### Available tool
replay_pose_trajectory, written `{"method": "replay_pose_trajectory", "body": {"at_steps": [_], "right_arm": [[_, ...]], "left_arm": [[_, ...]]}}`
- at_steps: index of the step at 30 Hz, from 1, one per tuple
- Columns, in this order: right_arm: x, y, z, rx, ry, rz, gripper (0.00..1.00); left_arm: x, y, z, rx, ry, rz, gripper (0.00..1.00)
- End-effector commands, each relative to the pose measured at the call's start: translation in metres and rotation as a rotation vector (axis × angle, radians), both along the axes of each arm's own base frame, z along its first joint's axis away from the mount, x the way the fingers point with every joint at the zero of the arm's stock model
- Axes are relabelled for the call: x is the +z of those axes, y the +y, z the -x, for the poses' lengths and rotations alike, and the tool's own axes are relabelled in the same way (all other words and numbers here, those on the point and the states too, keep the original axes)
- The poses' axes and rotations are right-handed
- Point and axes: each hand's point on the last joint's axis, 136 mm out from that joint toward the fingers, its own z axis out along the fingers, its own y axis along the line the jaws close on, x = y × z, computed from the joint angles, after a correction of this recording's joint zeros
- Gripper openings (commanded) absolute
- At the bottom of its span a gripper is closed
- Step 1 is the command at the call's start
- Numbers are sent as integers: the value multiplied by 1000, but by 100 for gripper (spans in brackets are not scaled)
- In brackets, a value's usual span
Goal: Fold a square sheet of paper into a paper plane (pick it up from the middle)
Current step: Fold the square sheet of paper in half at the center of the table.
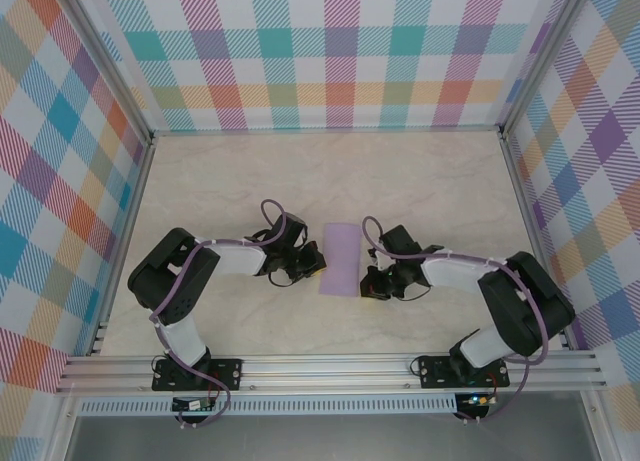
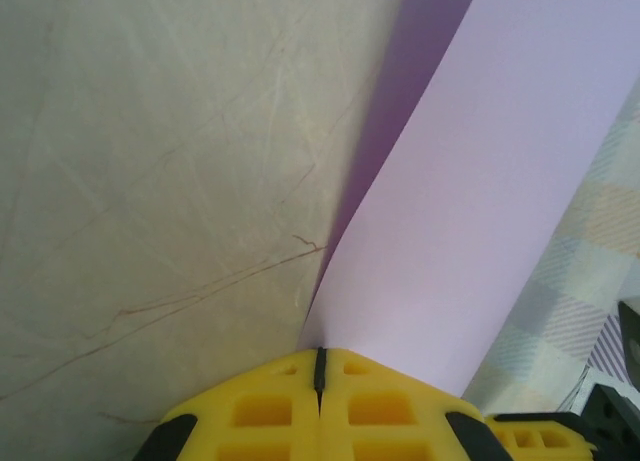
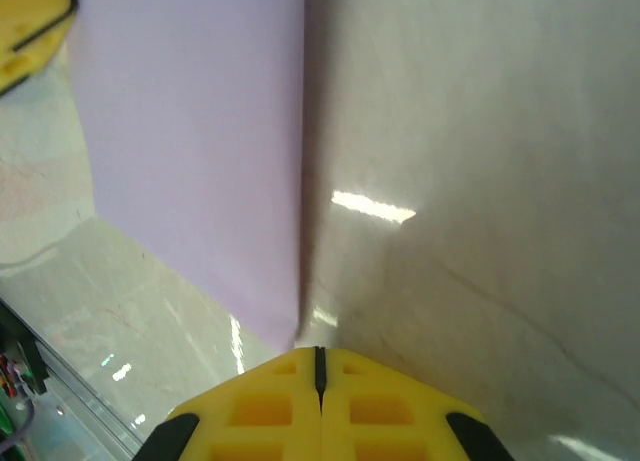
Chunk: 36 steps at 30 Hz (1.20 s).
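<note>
The square sheet of paper (image 1: 340, 259) is a lavender strip in the middle of the table, bowed upward between the two arms. My left gripper (image 1: 316, 265) is shut on its left edge. In the left wrist view the sheet (image 2: 470, 201) rises straight out of the closed yellow fingertips (image 2: 320, 356) and curls over, with its darker underside showing. My right gripper (image 1: 369, 281) is shut at the sheet's near right corner. In the right wrist view that corner of the sheet (image 3: 190, 131) ends just left of the closed tips (image 3: 320, 353). Whether the corner is pinched I cannot tell.
The marbled tabletop (image 1: 420, 181) is bare around the sheet. Checked walls (image 1: 320, 51) close off the back and both sides. An aluminium rail (image 1: 330, 366) carrying both arm bases runs along the near edge.
</note>
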Motion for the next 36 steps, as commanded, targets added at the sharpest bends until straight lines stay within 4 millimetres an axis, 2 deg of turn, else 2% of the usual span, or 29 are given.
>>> {"method": "replay_pose_trajectory", "body": {"at_steps": [1,3,5,8,11,16,20,26,29,33,36], "right_arm": [[19,2,-5,21,-44,-15,0],[36,16,-20,18,-82,-71,0],[44,31,-33,19,-107,-116,0],[41,52,-44,40,-92,-141,0],[26,61,-43,59,-59,-143,0],[1,49,-26,70,3,-99,0],[-16,28,0,67,71,-34,0],[-23,-6,36,31,117,39,0],[-3,-5,30,16,71,25,0],[42,10,-4,-31,-61,-23,3],[61,21,-30,-64,-125,-33,4]], "left_arm": [[-101,106,107,1,375,-520,0],[-100,106,105,-1,371,-521,0],[-99,104,103,-2,365,-518,0],[-97,103,102,-2,361,-517,0],[-95,102,100,-2,356,-514,0],[-96,102,99,-3,353,-516,0],[-94,107,103,-11,369,-541,0],[-89,106,96,-40,329,-555,0],[-82,99,82,-110,268,-552,0],[-59,87,53,-233,154,-534,0],[-37,80,31,-319,58,-523,0]]}}
